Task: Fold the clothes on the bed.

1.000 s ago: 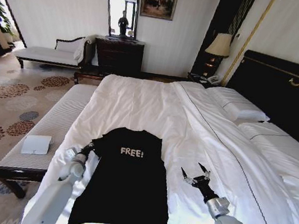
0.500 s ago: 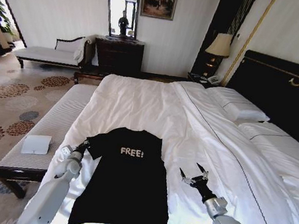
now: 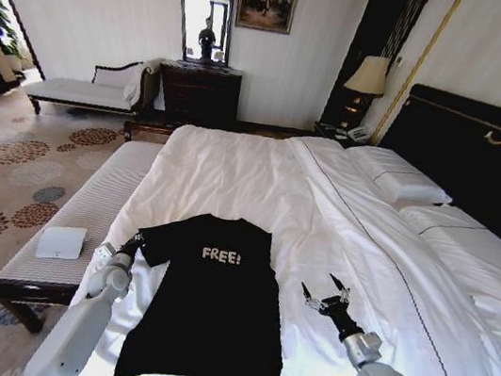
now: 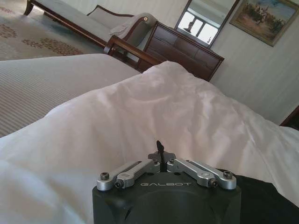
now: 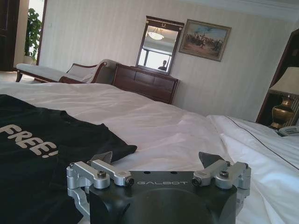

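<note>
**Left gripper pinching the T-shirt sleeve, right gripper spread beside it**

Fingertips of the left gripper [image 3: 134, 244] are drawn together at the tip of the black T-shirt's [image 3: 208, 305] left sleeve; in the left wrist view the two linkages meet at the centre and a small dark peak of cloth stands up between them [image 4: 160, 150], so the jaws are clamped on the sleeve. The sleeve is stretched out sideways toward that gripper.

Fingers of the right gripper [image 3: 327, 293] stand wide apart, gripping nothing. It sits low over the white sheet just beside the shirt's right edge, not touching the cloth. From the right wrist camera the two dark pads [image 5: 211, 159] flank an empty gap, with the shirt's right sleeve [image 5: 105, 144] lying flat near them.

The T-shirt lies face up, white "FREE!" lettering on the chest, on the near part of the bed [image 3: 262, 176], collar toward the far side. A narrow white-cushioned bench [image 3: 85, 210] runs along the bed's left side.
</note>
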You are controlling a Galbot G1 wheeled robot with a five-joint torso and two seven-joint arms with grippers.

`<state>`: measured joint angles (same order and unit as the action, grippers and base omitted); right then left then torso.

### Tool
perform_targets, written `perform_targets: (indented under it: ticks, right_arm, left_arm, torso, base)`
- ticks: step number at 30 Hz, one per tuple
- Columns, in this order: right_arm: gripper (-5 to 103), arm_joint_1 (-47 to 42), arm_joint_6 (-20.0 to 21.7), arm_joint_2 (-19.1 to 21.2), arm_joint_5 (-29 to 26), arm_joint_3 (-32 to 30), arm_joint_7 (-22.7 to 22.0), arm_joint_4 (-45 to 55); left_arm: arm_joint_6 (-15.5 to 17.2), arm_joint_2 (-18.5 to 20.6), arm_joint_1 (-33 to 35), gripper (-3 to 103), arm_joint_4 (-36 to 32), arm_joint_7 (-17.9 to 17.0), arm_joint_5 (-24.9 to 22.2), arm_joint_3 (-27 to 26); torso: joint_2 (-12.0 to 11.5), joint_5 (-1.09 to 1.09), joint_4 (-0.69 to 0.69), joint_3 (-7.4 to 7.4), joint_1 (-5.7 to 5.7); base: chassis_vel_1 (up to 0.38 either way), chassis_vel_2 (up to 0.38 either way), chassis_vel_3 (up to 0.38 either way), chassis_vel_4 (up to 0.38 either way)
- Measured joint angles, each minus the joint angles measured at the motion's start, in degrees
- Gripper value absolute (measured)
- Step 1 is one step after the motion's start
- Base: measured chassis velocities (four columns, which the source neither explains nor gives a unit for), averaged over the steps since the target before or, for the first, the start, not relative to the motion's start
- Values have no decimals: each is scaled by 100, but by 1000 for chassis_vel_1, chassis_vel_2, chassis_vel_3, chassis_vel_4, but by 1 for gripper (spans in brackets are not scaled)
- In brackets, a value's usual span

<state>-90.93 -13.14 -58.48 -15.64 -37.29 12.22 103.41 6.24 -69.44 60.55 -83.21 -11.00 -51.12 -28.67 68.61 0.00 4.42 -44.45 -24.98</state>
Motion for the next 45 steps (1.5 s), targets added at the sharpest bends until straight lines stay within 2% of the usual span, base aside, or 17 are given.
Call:
perform_targets:
  ticks: [3, 6, 7, 9, 10, 11, 13, 16, 18, 20, 22, 25, 27, 28, 31, 45]
  right_arm:
    - [100, -24, -3, 3, -6, -36, 0, 2]
    - [100, -43, -14, 2, -13, -62, 1, 2]
    - [100, -43, -14, 2, -13, -62, 1, 2]
    - [100, -22, -17, 2, -19, -45, 3, -14]
    - [100, -4, -17, 2, -22, -27, 4, -18]
    - [100, -4, -17, 2, -22, -27, 4, -18]
    - [100, 13, -17, -4, -32, -5, 6, -23]
    - [100, -3, -27, -11, -35, -14, 9, -25]
    - [100, -9, -33, -11, -38, -23, 10, -26]
    - [100, -37, -58, -11, -65, -74, 14, -36]
    - [100, -44, -62, -11, -71, -84, 16, -37]
    - [100, -81, -83, -10, -112, -140, 21, -39]
    - [100, -92, -88, -10, -121, -153, 22, -40]
    - [100, -112, -100, -10, -132, -185, 24, -40]
    - [100, -161, -118, -10, -162, -250, 28, -40]
    - [100, -256, -177, -15, -214, -380, 73, -93]
  left_arm:
    - [0, -17, -26, 1, -10, -12, 183, 60]
    - [-87, -36, -65, 1, 6, -188, 1356, 201]
    - [-87, -36, -65, 1, 6, -188, 1356, 201]
    - [-117, -33, -36, 1, -83, -363, 2415, 347]
    - [-117, -31, -11, 1, -153, -395, 2643, 399]
    - [-117, -31, -11, 1, -153, -395, 2643, 399]
    - [-117, -7, 47, 1, -373, -415, 3091, 588]
    - [-126, 81, 100, 1, -532, -321, 3509, 870]
    - [-137, 99, 108, 1, -543, -290, 3602, 924]
    - [-236, 210, 114, 1, -525, -121, 4082, 1306]
    - [-249, 229, 101, 1, -502, -104, 4152, 1393]
    - [-315, 300, -72, 1, -332, -13, 4500, 1891]
    - [-328, 306, -115, 1, -301, -1, 4556, 1979]
    - [-346, 314, -249, 1, -206, 20, 4661, 2241]
    - [-347, 295, -422, 1, -87, 22, 4718, 2563]
    - [-308, 57, -582, 1, 200, -42, 4780, 2982]
  torso:
    - [0, 0, 0, 0, 0]
    - [0, 0, 1, 0, 0]
    - [0, 0, 1, 0, 0]
    - [0, 0, 1, 0, 0]
    - [0, 0, 0, 0, 0]
    - [0, 0, 0, 0, 0]
    - [0, 0, -1, 0, 0]
    - [0, 2, 1, 0, 0]
    - [0, 1, 1, 0, 0]
    - [0, 1, 0, 0, 0]
    - [0, 1, -1, 0, 0]
    - [0, 0, 0, 0, 0]
    - [0, 0, 0, 0, 0]
    - [0, 0, 1, 0, 0]
    - [0, 1, 1, 0, 0]
    - [0, 0, 0, 0, 0]
  base:
    - [0, 0, 0, 0]
    - [0, 0, 0, 0]
    - [0, 0, 0, 0]
    - [0, 0, 0, 0]
    - [0, 0, 0, 0]
    - [0, 0, 0, 0]
    - [0, 0, 0, 0]
    - [0, 0, 0, 0]
    - [0, 0, 0, 0]
    - [0, 0, 0, 0]
    - [0, 0, 0, 0]
    - [0, 0, 0, 0]
    - [0, 0, 0, 0]
    - [0, 0, 0, 0]
    - [0, 0, 0, 0]
    - [0, 0, 0, 0]
